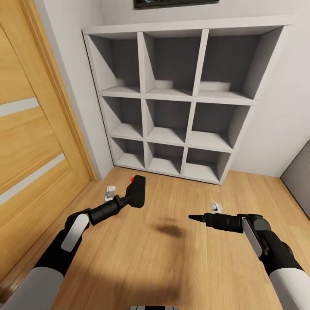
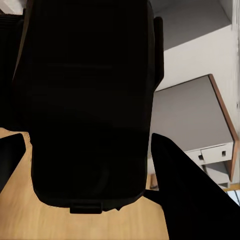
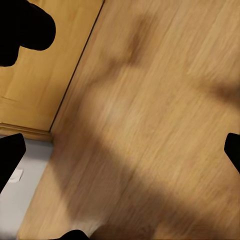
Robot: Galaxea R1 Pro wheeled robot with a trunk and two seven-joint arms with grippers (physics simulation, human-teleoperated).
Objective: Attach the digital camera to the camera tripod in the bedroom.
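We stand facing a grey-white cube shelf [image 1: 181,99] of nine open compartments set against the wall at 12 o'clock, its foot meeting the light wood floor [image 1: 172,267]. A wooden door [image 1: 30,142] with pale stripes runs along the 9 o'clock side, its frame ending near the shelf's lower corner, and a grey panel [image 1: 299,181], cut off by the picture's edge, closes the 3 o'clock side. Between these edges the floor lies open ahead of both arms, marked by soft shadows. Our left pincer [image 1: 129,196], at about 11 o'clock, is clamped on the digital camera [image 1: 137,190], a small black box held off the floor with its red button [image 1: 132,179] uppermost. In the left wrist view the camera [image 2: 87,100] hides most of what lies beyond, with one black finger [image 2: 185,190] just beside its lower edge; past it we make out a pale wall and a grey surface with a brown rim [image 2: 195,112], too tilted to name. Our right pincer [image 1: 196,218], at about 2 o'clock, points toward the middle, holds nothing, and its fingers are spread wide open. In the right wrist view dark tips [image 3: 12,160] sit at the corners over bare floor and the door's lower edge [image 3: 30,131].
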